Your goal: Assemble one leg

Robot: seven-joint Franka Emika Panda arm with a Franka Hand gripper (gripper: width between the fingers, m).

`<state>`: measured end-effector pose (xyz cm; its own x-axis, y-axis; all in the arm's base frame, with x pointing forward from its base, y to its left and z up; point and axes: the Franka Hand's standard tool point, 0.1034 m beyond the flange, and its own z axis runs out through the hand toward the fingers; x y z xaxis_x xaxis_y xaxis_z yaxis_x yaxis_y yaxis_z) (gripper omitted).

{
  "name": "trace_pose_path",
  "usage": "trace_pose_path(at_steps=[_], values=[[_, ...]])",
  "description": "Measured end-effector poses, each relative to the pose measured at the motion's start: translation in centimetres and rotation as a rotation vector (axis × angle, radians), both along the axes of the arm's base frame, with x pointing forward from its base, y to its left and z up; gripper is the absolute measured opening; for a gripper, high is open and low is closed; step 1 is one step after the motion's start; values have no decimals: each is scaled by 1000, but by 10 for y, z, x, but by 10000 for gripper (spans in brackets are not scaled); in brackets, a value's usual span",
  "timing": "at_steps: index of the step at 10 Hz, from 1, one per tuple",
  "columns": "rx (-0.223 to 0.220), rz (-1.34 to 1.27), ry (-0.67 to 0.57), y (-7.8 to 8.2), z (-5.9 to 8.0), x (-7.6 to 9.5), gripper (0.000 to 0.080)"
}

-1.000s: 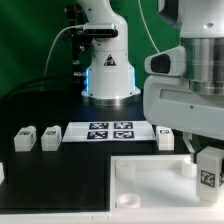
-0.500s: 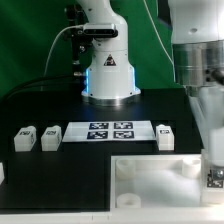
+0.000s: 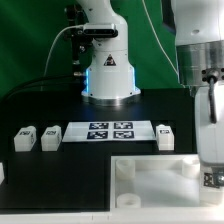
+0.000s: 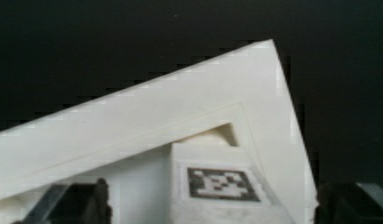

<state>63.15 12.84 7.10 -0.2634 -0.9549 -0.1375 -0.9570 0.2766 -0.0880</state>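
My gripper is opening around a leg, a small white block with a tag facing the camera. The leg stands upright at the near right corner of the large white square piece. In the wrist view the leg stands between my two dark fingers, right over a corner of the square piece. Three more legs lie on the black table: two at the exterior view's left and one right of the marker board.
The marker board lies flat in the middle of the table. The robot base stands behind it. A small white part shows at the exterior view's left edge.
My hand has turned nearly in place with the leg in it. The leg still sits at the corner of the square piece.
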Motion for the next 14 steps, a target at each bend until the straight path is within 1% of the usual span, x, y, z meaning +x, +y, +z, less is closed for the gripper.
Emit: trace_pose_path(at_steps=[1, 2, 5, 7, 8, 9, 10, 11, 12, 13, 14], values=[[-17, 164, -16, 1, 3, 0, 610], [-35, 376, -34, 2, 6, -1, 641], [-67, 610, -59, 0, 3, -1, 648], [-102, 841, -80, -2, 3, -1, 648], [-125, 1072, -66, -6, 4, -2, 648], [-141, 1239, -84, -14, 8, 3, 648], [-154, 1403, -103, -24, 7, 4, 648], [-152, 1390, -102, -24, 7, 4, 648], [-146, 1335, -97, -23, 6, 4, 519], [-147, 1337, -96, -24, 6, 4, 383], [-139, 1270, -90, -24, 6, 4, 383]])
